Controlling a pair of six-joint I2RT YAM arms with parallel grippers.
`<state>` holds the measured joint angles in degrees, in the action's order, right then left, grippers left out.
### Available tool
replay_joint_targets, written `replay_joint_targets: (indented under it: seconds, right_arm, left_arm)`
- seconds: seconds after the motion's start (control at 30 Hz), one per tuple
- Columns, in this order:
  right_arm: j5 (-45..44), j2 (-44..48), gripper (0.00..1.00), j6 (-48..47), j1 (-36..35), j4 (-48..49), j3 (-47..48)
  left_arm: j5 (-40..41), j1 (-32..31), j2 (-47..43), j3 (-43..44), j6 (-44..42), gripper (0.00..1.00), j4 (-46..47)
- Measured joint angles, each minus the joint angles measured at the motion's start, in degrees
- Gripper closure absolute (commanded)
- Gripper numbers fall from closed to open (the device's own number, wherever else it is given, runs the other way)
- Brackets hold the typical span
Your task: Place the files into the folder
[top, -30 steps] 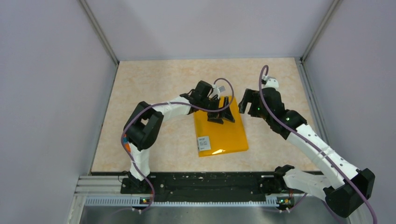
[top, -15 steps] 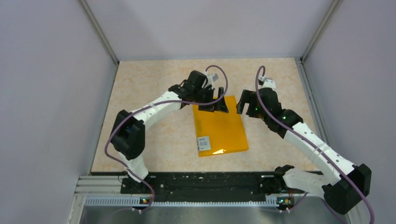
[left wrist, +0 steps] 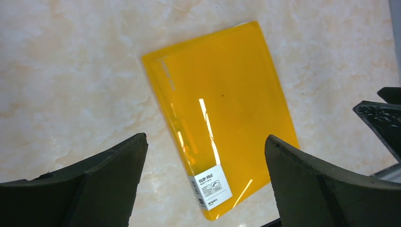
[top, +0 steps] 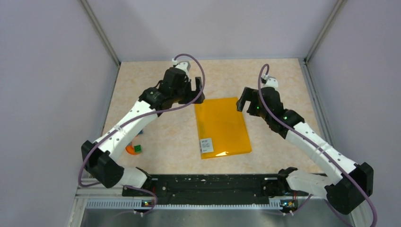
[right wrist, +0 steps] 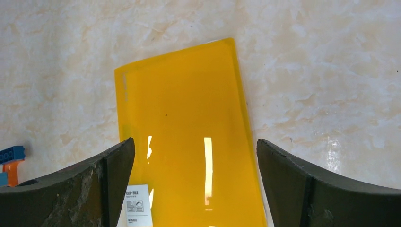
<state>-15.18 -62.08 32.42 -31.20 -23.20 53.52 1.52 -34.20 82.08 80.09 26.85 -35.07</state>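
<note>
Beige marbled bench (top: 156, 123): 1 orange folder (top: 222, 125), flat and closed, white label (top: 206, 145) at its near-left corner. Lies between 2 claws, touching neither: left claw (top: 197, 92) beside its far-left corner, right claw (top: 244, 100) beside its far-right corner. Both claws apart, empty. Folder contents cannot be told.

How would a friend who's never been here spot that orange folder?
Find the beige marbled table between the grey walls. Flat near its middle lies the folder, a glossy translucent orange rectangle. Its large size and the white label at its near left corner set it apart from the small orange toy further left.
</note>
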Motion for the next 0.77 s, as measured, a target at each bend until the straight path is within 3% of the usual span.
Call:
replay_joint_targets:
  seconds: [0.27, 0.77]
  right_arm:
    - [-0.2, -1.3, 0.02, 0.3, 0.0, 2.4, 0.0]
    - [-0.2, -2.4, 0.02, 0.8, 0.0, 3.9, 0.0]
  left_arm:
    - [8.1, 0.5, -5.5, -4.3, -0.5, 0.01, -1.4]
    - [9.9, 1.5, -6.3, -6.5, -0.4, 0.01, -1.4]
